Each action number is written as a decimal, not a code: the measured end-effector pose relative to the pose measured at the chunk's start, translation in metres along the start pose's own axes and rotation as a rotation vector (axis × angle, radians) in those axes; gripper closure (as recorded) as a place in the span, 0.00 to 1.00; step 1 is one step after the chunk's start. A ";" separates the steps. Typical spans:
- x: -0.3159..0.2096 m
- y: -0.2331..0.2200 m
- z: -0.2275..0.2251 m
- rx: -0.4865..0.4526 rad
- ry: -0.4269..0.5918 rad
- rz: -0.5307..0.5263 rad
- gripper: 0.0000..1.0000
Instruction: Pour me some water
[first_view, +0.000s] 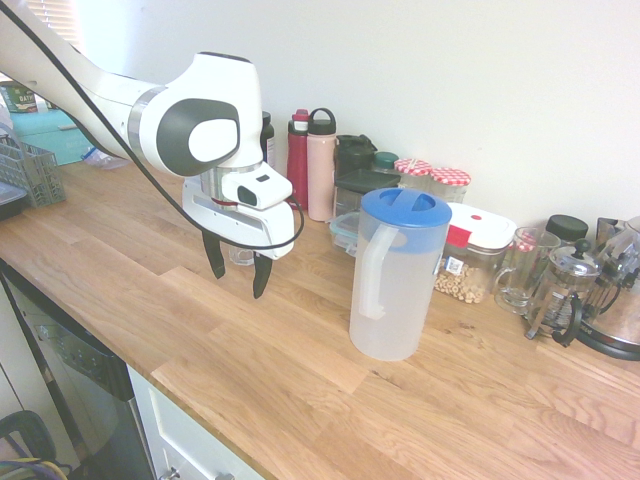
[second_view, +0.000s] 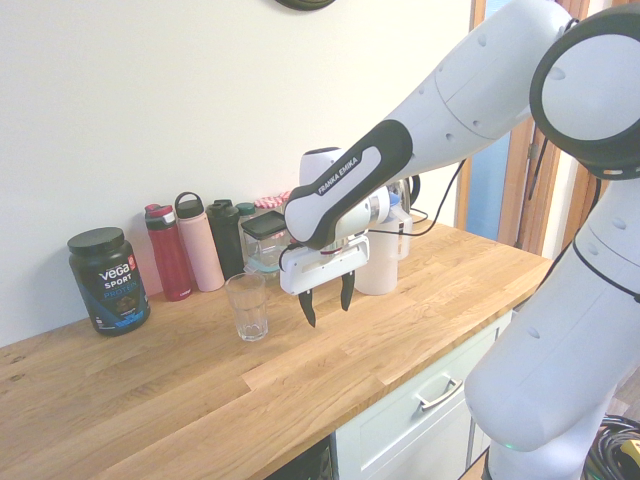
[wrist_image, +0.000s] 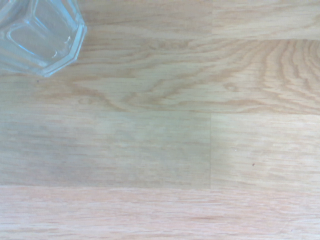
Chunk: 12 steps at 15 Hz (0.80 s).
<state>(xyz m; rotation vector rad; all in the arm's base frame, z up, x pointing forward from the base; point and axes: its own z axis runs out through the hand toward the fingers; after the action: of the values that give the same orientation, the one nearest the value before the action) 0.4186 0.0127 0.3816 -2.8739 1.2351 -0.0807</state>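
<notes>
- Fingers hang wide apart and empty in the first exterior view, pointing straight down above bare counter, touching nothing. That suits an arm that has not yet picked its target.
- To their right the jug stands upright on the counter, well apart from them, blue lid on and white handle turned toward the arm. Likely it is set that way so the handle can be gripped from this side. The water in it is barely discernible through the frosted wall.
- Just behind the fingers the glass is mostly hidden. Bottles, jars and a kettle line the far wall, clear of the working space.
- In the second exterior view the fingers show the same wide gap. The glass stands empty just to their left, out in the open where a spout could reach it. The jug is partly hidden behind the hand, on its right.
- A black tub sits far left, out of play.
- From the wrist view, only wood grain and the faceted rim of the glass in one corner appear, so the hand sits beside the glass, not over it. No jug shows here.
</notes>
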 end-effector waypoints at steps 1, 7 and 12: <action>0.000 0.000 0.000 -0.001 -0.001 0.000 0.00; 0.019 0.003 -0.052 -0.013 0.032 -0.082 0.00; 0.064 0.050 -0.166 0.010 0.132 -0.118 0.00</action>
<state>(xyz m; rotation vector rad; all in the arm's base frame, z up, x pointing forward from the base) 0.4175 -0.0668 0.5480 -2.9732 1.0780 -0.2817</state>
